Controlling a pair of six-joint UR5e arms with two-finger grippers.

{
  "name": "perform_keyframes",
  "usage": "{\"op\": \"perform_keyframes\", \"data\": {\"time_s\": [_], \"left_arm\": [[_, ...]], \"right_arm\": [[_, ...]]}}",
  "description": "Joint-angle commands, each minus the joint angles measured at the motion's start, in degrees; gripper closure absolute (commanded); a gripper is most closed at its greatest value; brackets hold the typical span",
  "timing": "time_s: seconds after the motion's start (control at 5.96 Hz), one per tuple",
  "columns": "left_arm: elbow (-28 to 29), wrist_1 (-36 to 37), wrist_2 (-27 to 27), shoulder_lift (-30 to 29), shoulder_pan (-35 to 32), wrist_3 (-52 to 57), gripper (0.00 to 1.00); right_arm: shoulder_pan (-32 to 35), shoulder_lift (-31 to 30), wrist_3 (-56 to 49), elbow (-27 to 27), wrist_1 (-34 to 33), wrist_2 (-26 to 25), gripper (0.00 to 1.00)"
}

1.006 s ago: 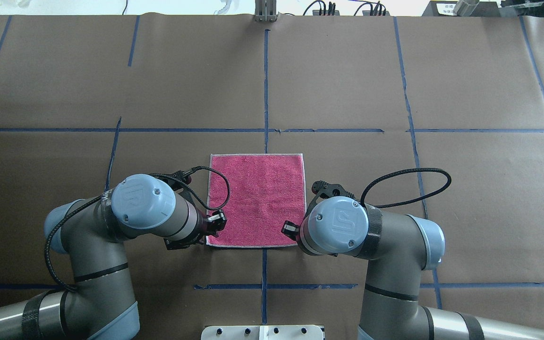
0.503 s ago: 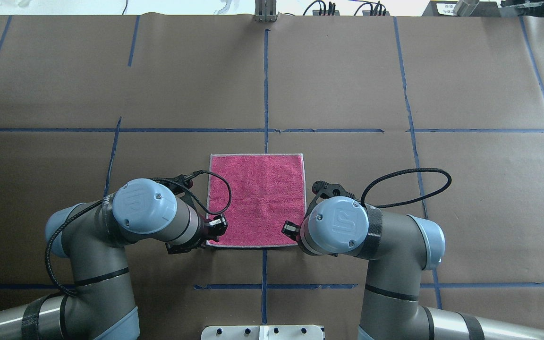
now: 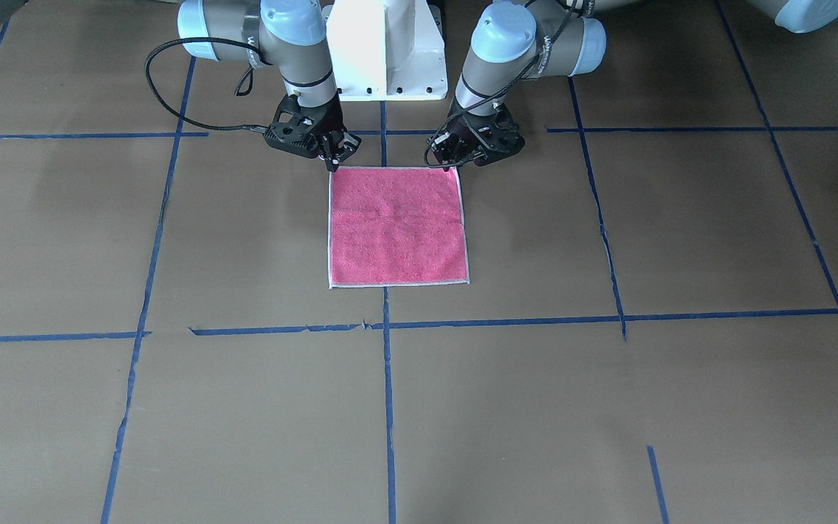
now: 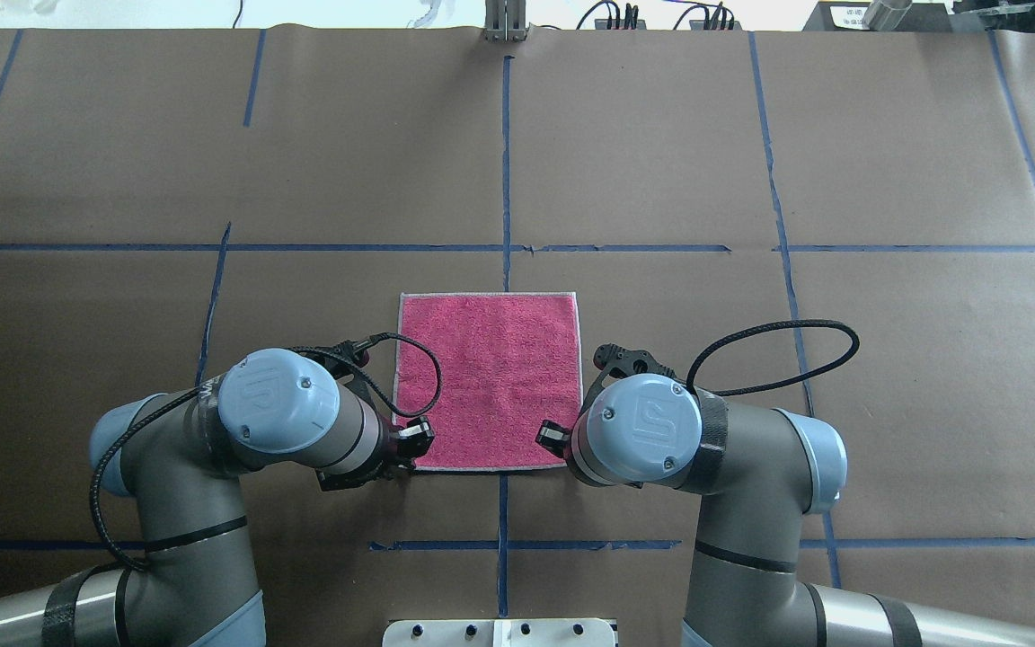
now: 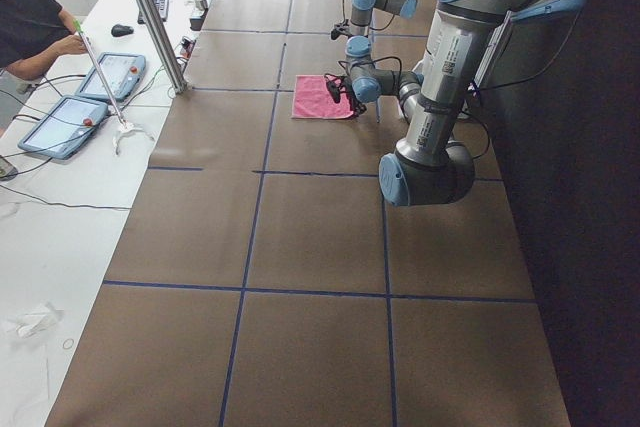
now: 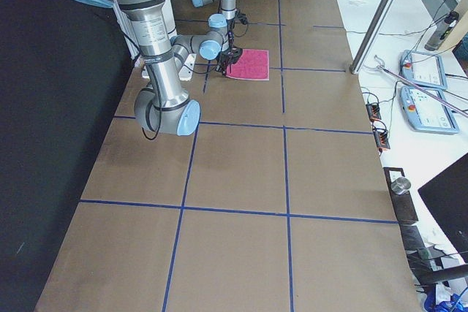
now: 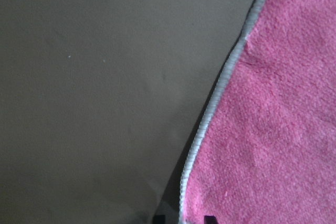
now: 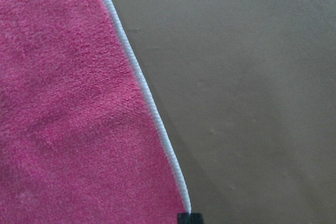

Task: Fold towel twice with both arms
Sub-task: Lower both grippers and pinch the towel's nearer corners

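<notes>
- Across every wide view stretches the table (image 4: 661,162), covered in brown paper and divided by blue tape lines (image 4: 506,162); its far corners are cut off by the frame.
- Left arm (image 4: 275,413) and right arm (image 4: 648,427) bend in from the robot's side, and from overhead their blue-capped wrists hide most of what is beneath them.
- White pedestal (image 3: 386,51) stands between the arms, cut off at the frame edge in both the front and overhead views.
- Towel (image 4: 490,377) lies flat, pink face up, on the table's centre line just in front of the robot; the two corners nearest the robot are hidden under the grippers.
- Black cables (image 4: 778,328) loop off each wrist, and the left one arches over the towel's left edge.
- Left gripper (image 3: 452,161) is down at the towel's near left corner. Its wrist camera shows only two dark fingertips (image 7: 209,219), a narrow gap apart, with the pale hem (image 7: 220,87) running between them. They do not pinch the cloth yet.
- Right gripper (image 3: 329,156) is down at the near right corner. Two dark tips show, shut together at the end of the hem, but its grip cannot be told.
</notes>
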Motion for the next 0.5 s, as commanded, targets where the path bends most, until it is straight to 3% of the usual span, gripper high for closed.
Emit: {"op": "perform_keyframes", "data": {"time_s": [0.0,0.34], "left_arm": [[-0.3,0.1,-0.1,0.0,0.0,0.0,0.95],[-2.3,0.1,-0.1,-0.1,-0.1,-0.1,1.0]], "right_arm": [[0.0,0.0,0.0,0.0,0.0,0.0,0.97],[0.4,-0.4,0.0,0.9,0.0,0.0,0.97]]}}
